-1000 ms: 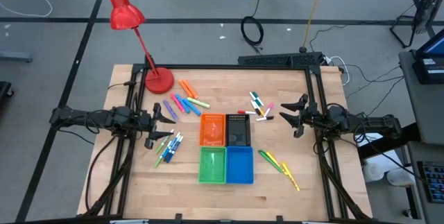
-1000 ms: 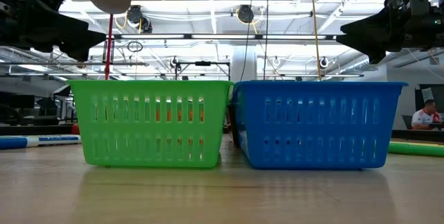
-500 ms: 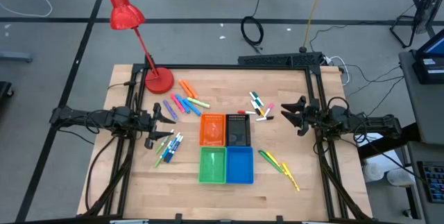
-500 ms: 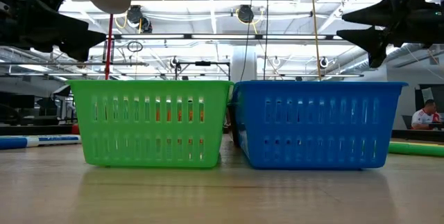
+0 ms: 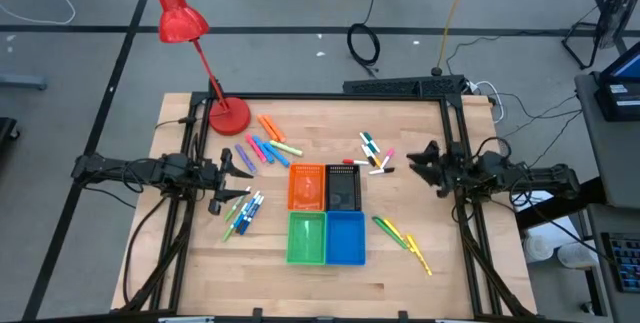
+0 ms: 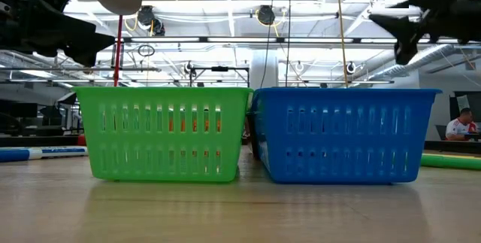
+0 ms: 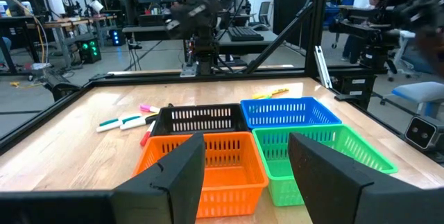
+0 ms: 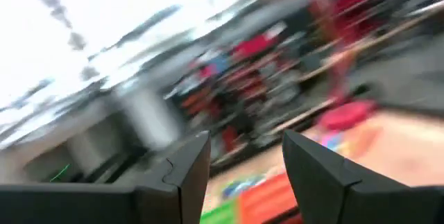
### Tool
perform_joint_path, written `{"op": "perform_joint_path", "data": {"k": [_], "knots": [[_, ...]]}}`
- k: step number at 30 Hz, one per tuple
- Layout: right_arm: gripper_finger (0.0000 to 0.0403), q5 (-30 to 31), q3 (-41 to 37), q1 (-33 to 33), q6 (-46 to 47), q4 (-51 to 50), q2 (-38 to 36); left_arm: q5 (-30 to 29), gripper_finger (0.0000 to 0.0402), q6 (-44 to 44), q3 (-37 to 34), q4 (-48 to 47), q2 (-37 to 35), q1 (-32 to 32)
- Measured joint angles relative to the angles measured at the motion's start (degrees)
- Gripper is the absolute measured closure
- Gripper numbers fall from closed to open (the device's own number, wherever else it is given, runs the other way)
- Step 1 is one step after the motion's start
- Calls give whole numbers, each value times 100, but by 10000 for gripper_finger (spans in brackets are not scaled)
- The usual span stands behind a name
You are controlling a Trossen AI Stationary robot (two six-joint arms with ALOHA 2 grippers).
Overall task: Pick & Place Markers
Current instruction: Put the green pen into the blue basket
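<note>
- The wooden table [image 5: 190, 263] stands on a grey floor, a red lamp [image 5: 182, 15] at its far left corner.
- Left gripper [image 5: 240, 163]: jaws open and empty, markers [image 5: 270, 147] just beyond them and beside them.
- Right gripper [image 5: 420, 159]: jaws open and empty, more markers [image 5: 375, 153] just ahead.
- Four bins [image 5: 326, 213] sit between the jaws.

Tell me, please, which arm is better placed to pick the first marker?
Probably the left. The left gripper hangs open beside the pink and purple markers, with the blue markers close too. The right gripper, also open, is near the white markers.
</note>
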Motion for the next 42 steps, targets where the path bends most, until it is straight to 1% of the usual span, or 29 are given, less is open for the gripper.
{"op": "perform_joint_path", "data": {"k": [2, 4, 6, 9, 13, 15, 17, 19, 23, 26, 30, 38, 42], "knots": [[233, -447, 235, 181, -25, -274, 304, 0, 190, 0, 0, 0, 1, -1], [233, -507, 671, 466, 68, -895, 819, 0, 190, 0, 0, 0, 0, 0], [233, -226, 1182, 843, 194, -1398, 1475, 0, 190, 0, 0, 0, 0, -2], [233, 271, 1833, 1490, 486, -2313, 2815, 0, 190, 0, 0, -5, 0, 0], [233, 567, 2918, 2254, 1116, -3035, 4711, -3, 190, 0, 2, 4, 0, 0], [233, 593, 3482, 2548, 1389, -3460, 5650, -12, 190, 0, 2, 0, 0, -2], [234, 589, 4037, 2761, 1525, -3837, 6554, -20, 190, 0, 2, 2, 0, -1], [234, 616, 4601, 2902, 1583, -4194, 7275, -38, 190, 0, 2, 0, 0, 0], [234, 721, 5345, 3049, 1675, -5212, 8410, -38, 190, 0, 2, 0, 1, 0], [234, 739, 5579, 3122, 1809, -5789, 8893, -38, 190, 0, 2, 0, 2, 0], [234, 718, 5596, 3181, 2035, -6061, 9221, -42, 190, 0, 2, -2, 2, -1], [234, 608, 5587, 3248, 2198, -6033, 9364, -42, 190, 0, 2, 0, 0, 0], [234, 597, 5427, 3257, 2241, -5680, 9359, -42, 190, 0, 2, 0, 0, -1]]}}
